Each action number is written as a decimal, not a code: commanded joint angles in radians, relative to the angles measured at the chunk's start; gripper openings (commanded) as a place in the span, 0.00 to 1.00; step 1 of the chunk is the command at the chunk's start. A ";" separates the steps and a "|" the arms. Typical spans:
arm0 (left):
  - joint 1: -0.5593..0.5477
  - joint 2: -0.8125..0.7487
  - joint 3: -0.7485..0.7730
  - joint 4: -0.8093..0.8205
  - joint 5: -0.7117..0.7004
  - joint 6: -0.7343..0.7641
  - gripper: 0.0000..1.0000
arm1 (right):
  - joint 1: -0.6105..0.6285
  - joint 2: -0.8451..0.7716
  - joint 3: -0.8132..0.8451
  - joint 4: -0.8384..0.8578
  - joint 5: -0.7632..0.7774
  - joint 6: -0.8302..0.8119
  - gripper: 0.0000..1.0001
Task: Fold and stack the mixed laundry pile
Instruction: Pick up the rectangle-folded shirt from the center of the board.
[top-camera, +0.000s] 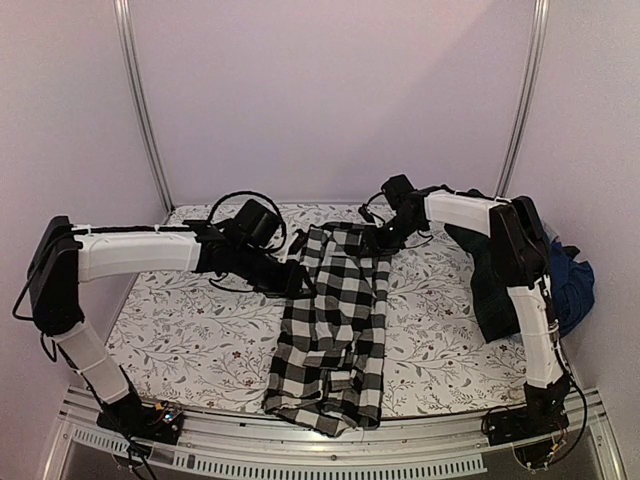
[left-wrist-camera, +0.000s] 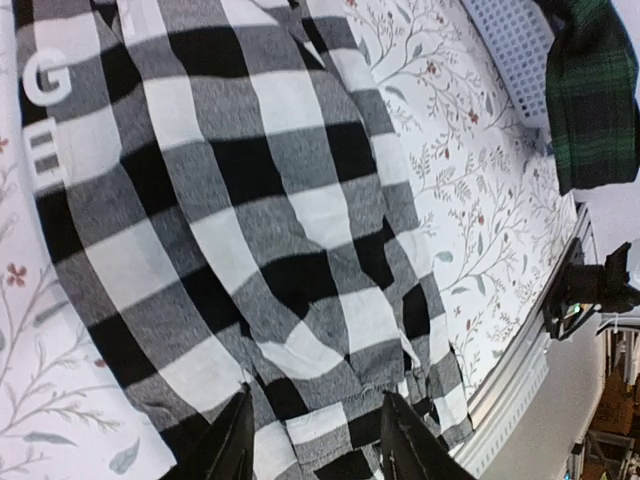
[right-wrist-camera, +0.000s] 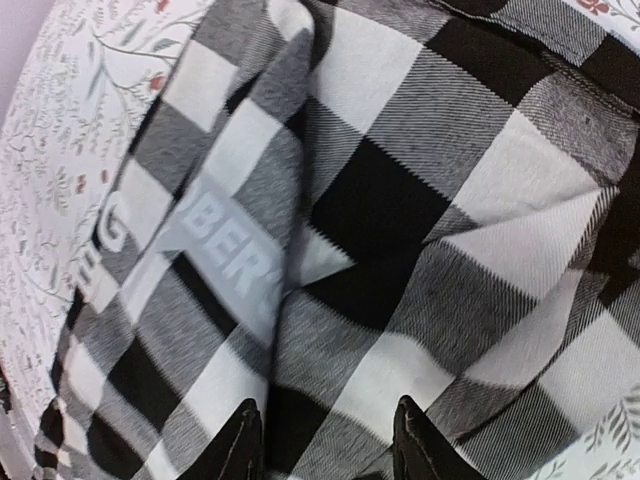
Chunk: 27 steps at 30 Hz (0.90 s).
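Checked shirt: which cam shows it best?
Top external: the only view with almost the whole checked shirt, spread lengthwise mid-table, most of its outline visible. Left wrist gives a close-up of one part of the shirt and its edge; right wrist a tighter crop of rumpled fabric with pale lettering.

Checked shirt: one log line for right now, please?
checked shirt: spread out | left pincer: open, at left edge | right pincer: open, at far right corner | dark plaid garment: aside, right
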 joint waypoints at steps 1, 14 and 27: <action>0.064 0.123 0.076 0.120 0.101 0.015 0.40 | 0.002 -0.254 -0.183 0.097 -0.153 0.094 0.44; 0.111 0.392 0.225 0.148 0.105 0.000 0.31 | 0.086 -0.279 -0.480 0.151 -0.170 0.216 0.40; 0.172 0.496 0.221 0.200 0.095 -0.059 0.31 | 0.011 0.049 -0.088 0.106 -0.063 0.178 0.34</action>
